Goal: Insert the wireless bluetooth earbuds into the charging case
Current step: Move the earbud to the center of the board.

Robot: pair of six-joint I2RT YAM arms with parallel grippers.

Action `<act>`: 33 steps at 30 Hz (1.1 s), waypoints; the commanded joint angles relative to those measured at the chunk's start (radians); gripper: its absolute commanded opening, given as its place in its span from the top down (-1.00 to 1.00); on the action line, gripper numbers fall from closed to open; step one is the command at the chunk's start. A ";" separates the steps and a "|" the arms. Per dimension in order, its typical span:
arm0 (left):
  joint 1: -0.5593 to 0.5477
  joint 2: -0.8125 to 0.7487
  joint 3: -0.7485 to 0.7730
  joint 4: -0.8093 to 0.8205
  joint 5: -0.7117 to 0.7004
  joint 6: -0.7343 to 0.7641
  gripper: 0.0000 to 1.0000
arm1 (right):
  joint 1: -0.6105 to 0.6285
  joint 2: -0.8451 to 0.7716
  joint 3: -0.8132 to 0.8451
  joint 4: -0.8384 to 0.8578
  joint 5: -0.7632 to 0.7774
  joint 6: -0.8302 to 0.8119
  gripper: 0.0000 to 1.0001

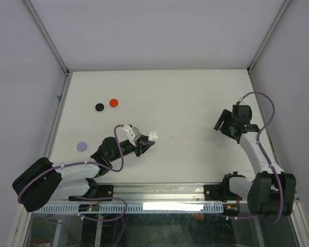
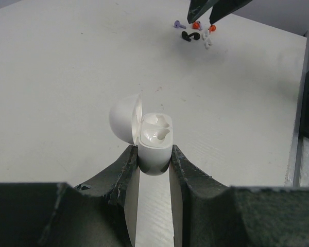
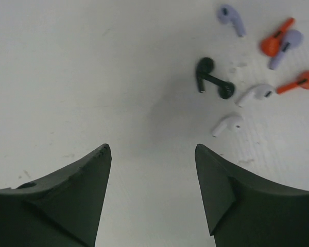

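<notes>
Left fingers (image 2: 124, 175): narrow, clamped on the lower body of the charging case, one pad on each flank.
Left gripper (image 2: 153, 152): well above the table (image 1: 195, 103), holding the case upright.
Charging case (image 2: 155, 140): white, standing up just past the left fingertips.
Case lid (image 2: 122, 119): swung open to one side on its hinge.
Case wells (image 2: 157, 128): two, both bare.
Right fingers (image 3: 87, 180): spread wide, gripping nothing, raised above the table.
Right gripper (image 3: 152, 148): gap over bare tabletop, earbuds ahead and off to one side.
White earbuds (image 3: 227, 124): two, closest to the right fingertips, lying apart from each other.
Black earbuds (image 3: 205, 69): two, just beyond the white ones, touching or crossed.
Orange earbuds (image 3: 301, 81): two, farther out, one resting against a lilac bud.
Lilac earbuds (image 3: 230, 18): two, farthest from the right fingertips.
Lilac disc (image 1: 82, 146): well to the side of the left fingers.
Black disc (image 1: 99, 107) and red disc (image 1: 113, 102): side by side, well beyond the left fingers.
</notes>
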State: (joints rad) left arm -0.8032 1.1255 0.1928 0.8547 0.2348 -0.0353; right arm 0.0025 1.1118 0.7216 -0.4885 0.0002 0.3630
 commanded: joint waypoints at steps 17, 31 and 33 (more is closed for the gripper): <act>0.016 -0.017 0.039 -0.025 -0.020 0.040 1.00 | -0.171 0.189 -0.041 0.086 0.251 0.121 0.07; 0.016 -0.001 0.054 -0.046 0.006 0.047 1.00 | -0.176 0.262 -0.032 0.111 0.155 0.098 0.34; 0.016 -0.005 0.054 -0.050 0.007 0.047 1.00 | -0.176 0.268 -0.031 0.120 0.118 0.081 0.38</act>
State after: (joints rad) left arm -0.7967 1.1313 0.2085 0.7773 0.2157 -0.0113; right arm -0.1669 1.3693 0.6731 -0.4110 0.1829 0.4622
